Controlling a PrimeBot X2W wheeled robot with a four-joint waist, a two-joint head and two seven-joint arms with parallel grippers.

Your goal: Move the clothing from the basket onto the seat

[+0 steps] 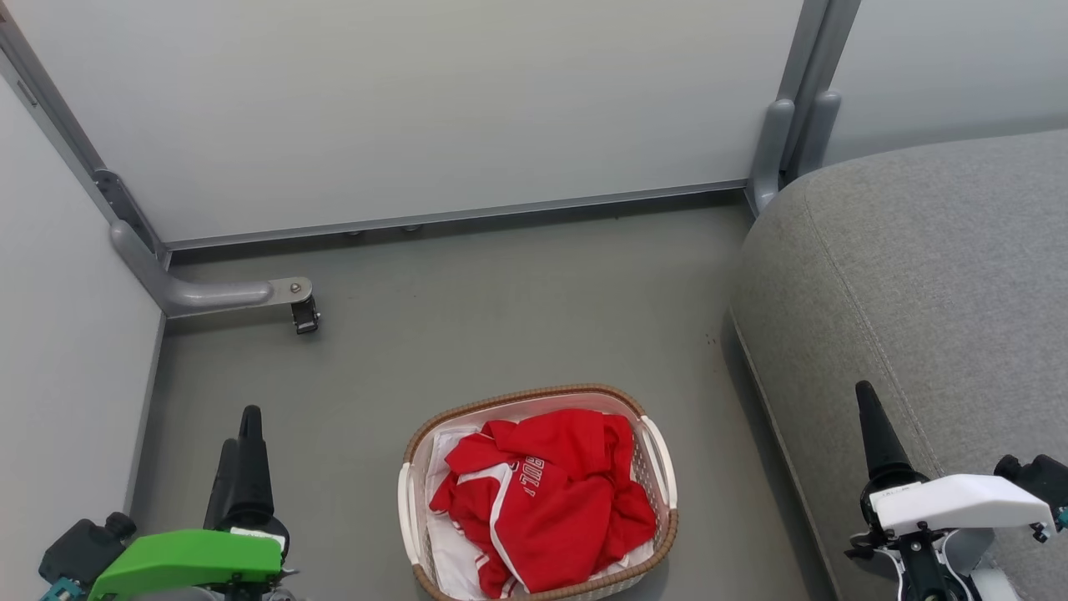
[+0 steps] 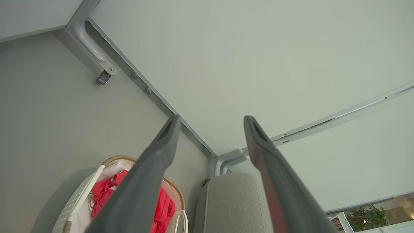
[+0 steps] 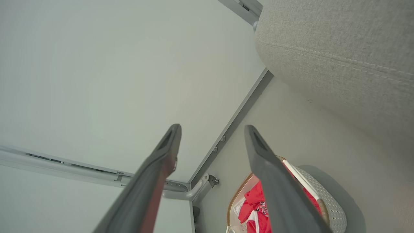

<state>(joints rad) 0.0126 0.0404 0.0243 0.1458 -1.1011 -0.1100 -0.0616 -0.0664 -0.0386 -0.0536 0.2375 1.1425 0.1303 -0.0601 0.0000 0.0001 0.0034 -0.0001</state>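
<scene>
On the grey floor, short of the far wall edge and near the foot of the seat, stands the basket with the clothing heaped inside it: red fabric with white stripes and lettering, lying over a white liner sheet. Nothing red lies on the seat, whose grey cushion top is bare as far as it shows, so by my reading the task has not begun and the whole load is left to move. The left gripper hangs to the basket's left with its jaws spread and nothing between them. The right gripper, over the seat's front edge, is likewise spread wide and empty. Neither touches the basket or the clothing.
</scene>
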